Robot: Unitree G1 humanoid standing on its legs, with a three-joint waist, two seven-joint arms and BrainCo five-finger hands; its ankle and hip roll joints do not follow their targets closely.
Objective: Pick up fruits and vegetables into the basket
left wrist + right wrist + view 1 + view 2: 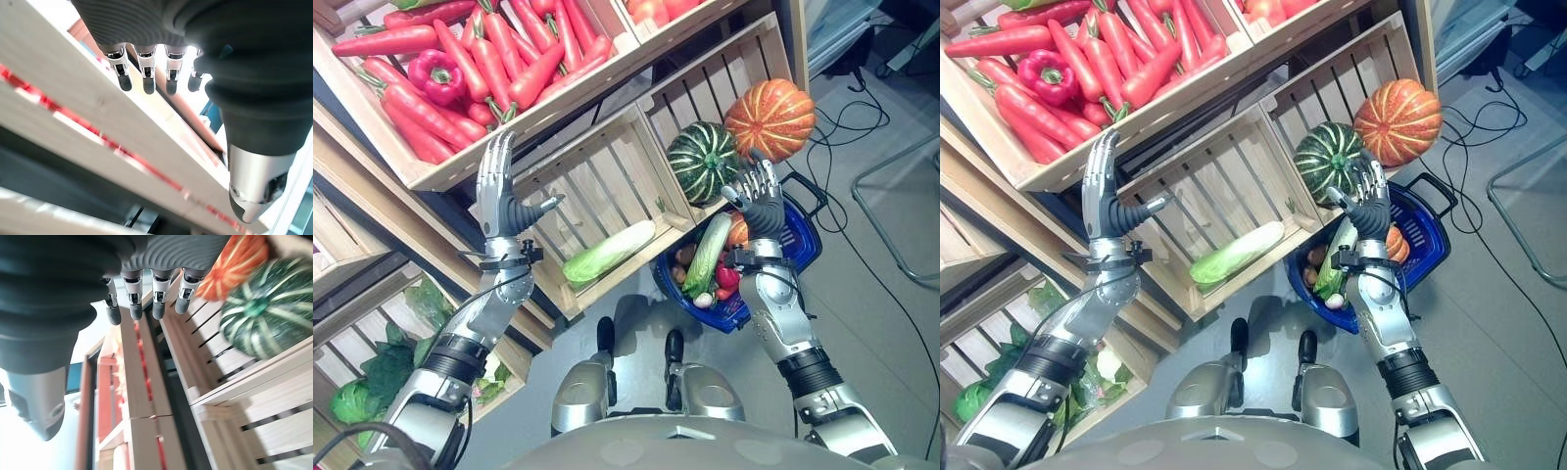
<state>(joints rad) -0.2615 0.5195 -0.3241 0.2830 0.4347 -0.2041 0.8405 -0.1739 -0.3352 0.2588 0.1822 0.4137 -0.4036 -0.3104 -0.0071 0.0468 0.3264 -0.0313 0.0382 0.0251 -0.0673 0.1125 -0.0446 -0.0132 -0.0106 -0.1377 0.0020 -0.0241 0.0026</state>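
A blue basket (pixel 800 253) sits on the floor at the right, holding a long green vegetable (pixel 707 254), a red pepper (pixel 727 277) and other produce. My right hand (pixel 761 200) is raised above it, open and empty, just below a green striped squash (pixel 702 161) and an orange pumpkin (pixel 770 118) in a wooden crate; both also appear as the squash (pixel 261 316) and pumpkin (pixel 239 262) in the right wrist view. My left hand (pixel 499 186) is open and empty, upright in front of the carrot crate's edge (pixel 470 166). A napa cabbage (pixel 607 252) lies in the middle crate.
Carrots (pixel 499 69) and a red bell pepper (pixel 434 74) fill the top crate. Leafy greens (pixel 372 367) sit in a low crate at the left. A metal frame (pixel 901 211) stands on the floor at the right.
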